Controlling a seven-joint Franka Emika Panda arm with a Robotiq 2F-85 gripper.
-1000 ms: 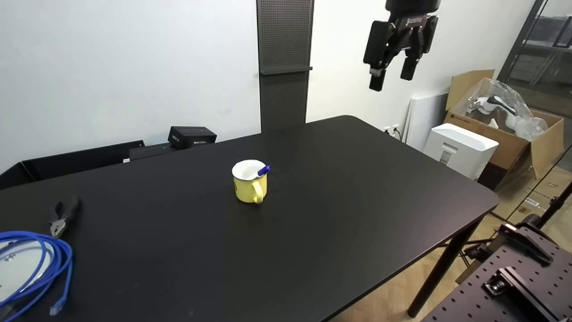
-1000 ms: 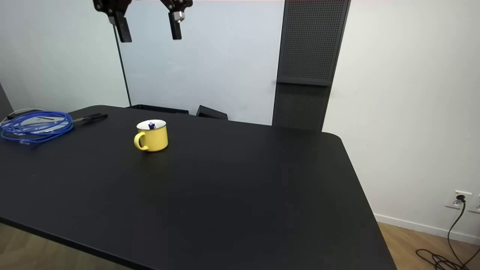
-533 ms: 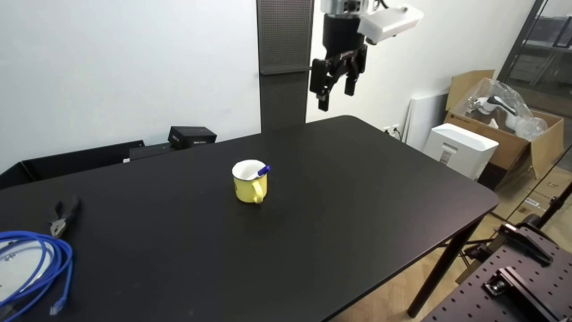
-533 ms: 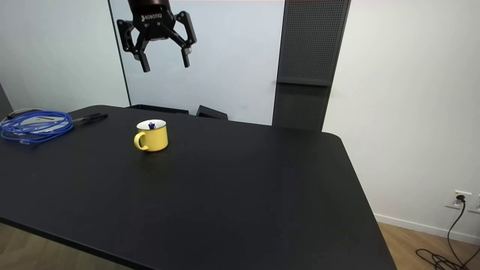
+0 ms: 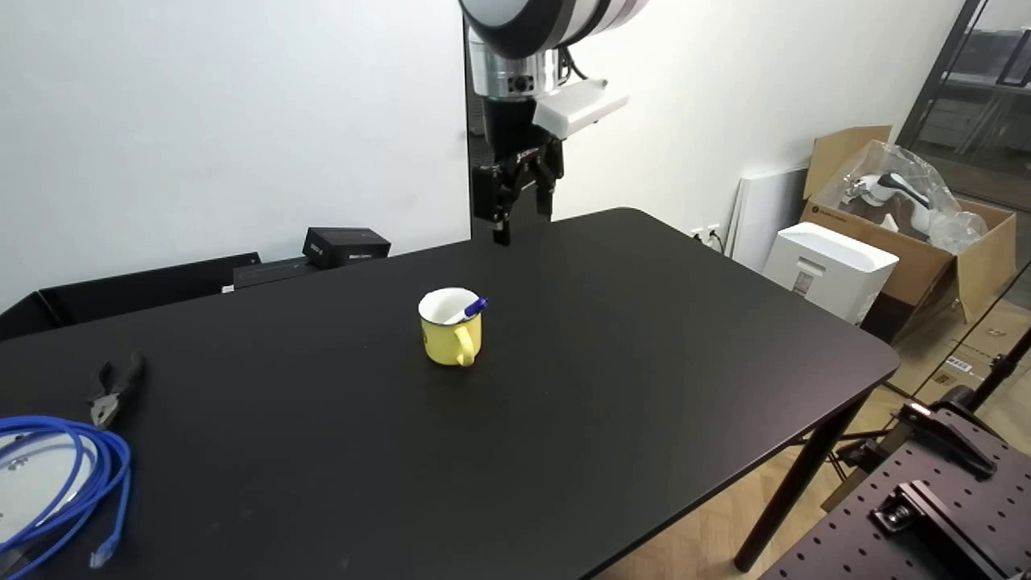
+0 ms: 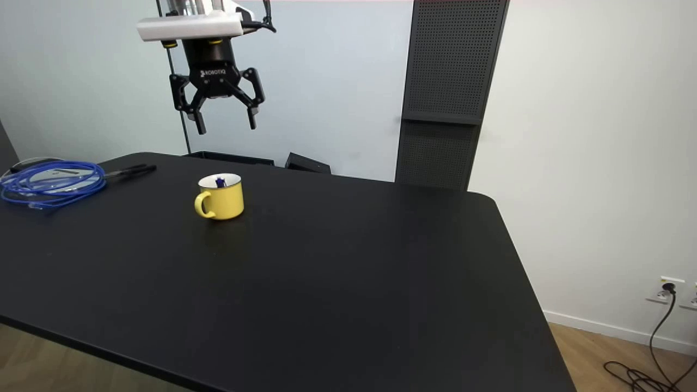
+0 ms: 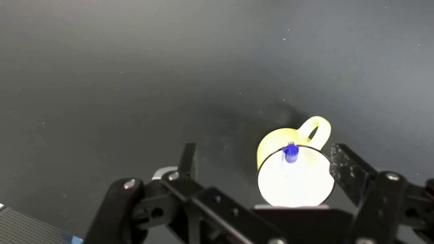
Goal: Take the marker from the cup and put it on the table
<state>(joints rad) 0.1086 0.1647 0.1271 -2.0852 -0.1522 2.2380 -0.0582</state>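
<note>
Marker (image 5: 471,310) leans inside the yellow cup (image 5: 445,346), its dark blue cap uppermost and lying across the rim close to the handle, its white barrel slanting down within; the cup's wall hides the lower end, and in the wrist view the barrel blends into the bright inside. The cup stands upright on the black table (image 5: 628,403), nearer the far edge than the near one and toward the far left corner in an exterior view. The gripper (image 6: 227,128) hangs above the table, well apart from the cup and the marker, its two fingers spread wide; in the wrist view the cup shows between them, closer to the finger at that picture's right, which covers a bit of the rim. Toward that same far left corner lie pliers (image 5: 113,399) and a coil of blue cable (image 5: 113,459), with a flat white piece (image 5: 28,491) within its loops. Past the far edge sits a long black bin (image 5: 161,279), its contents too dark to make out, near a small black box (image 5: 346,246). Beyond the right edge, a cardboard box (image 5: 918,262) holds a clear plastic bag (image 5: 958,229) and a white object with a dark strip; I cannot tell whether the bag wraps it.
</note>
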